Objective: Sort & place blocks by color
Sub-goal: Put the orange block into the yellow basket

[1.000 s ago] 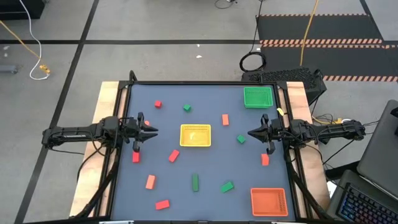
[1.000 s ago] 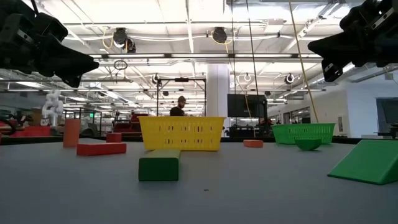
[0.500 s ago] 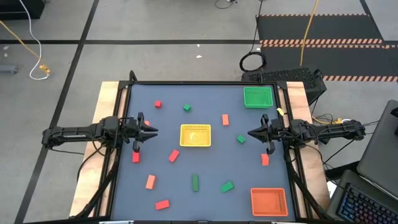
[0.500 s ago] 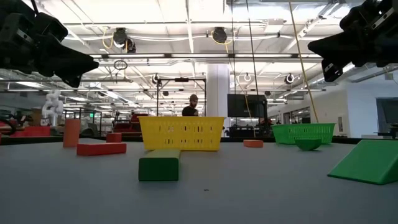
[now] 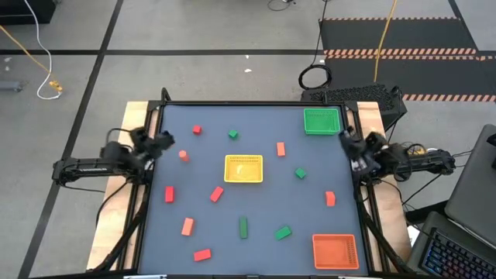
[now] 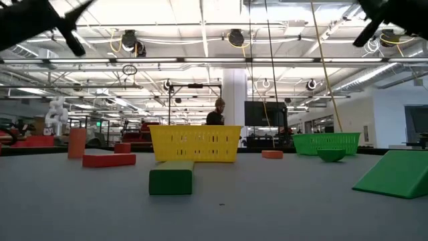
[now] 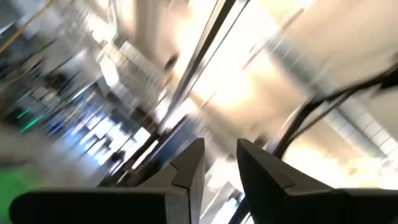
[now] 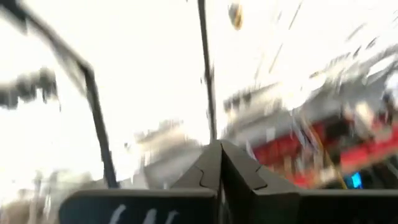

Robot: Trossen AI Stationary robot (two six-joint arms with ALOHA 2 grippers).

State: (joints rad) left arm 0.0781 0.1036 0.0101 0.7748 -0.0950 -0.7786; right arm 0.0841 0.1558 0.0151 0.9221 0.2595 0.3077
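Both arms have swung back toward the far side since a second ago: the left gripper [image 5: 164,139] and right gripper [image 5: 346,140] sat level with the yellow tray [image 5: 243,169] then, and now they are raised near the table's side edges, pointing up at the ceiling in my wrist views. My left fingers [image 7: 190,167] stand a narrow gap apart with nothing between them; my right gripper [image 8: 219,163] is fully closed and empty. Largest first: the table [image 5: 256,124] is a flat, matte blue-grey sheet in a black frame. Three rectangular trays with slotted plastic walls sit on it: yellow in the middle, green tray [image 5: 322,121] at the far right corner, orange tray [image 5: 335,249] at the near right. Nothing is sorted yet; the blocks lie loose around the yellow tray, none in a tray. They look hard, smooth and sharp-edged: a green bar [image 5: 243,226], a green wedge [image 5: 283,231], a red bar [image 5: 203,254], and small cubes like the red one [image 5: 197,130] at the far left. To start well, I would open one gripper wide, come straight down over a block with clear space round it, turn the wrist so the fingers close across its short flat sides, and grip low so the slick faces do not slip.
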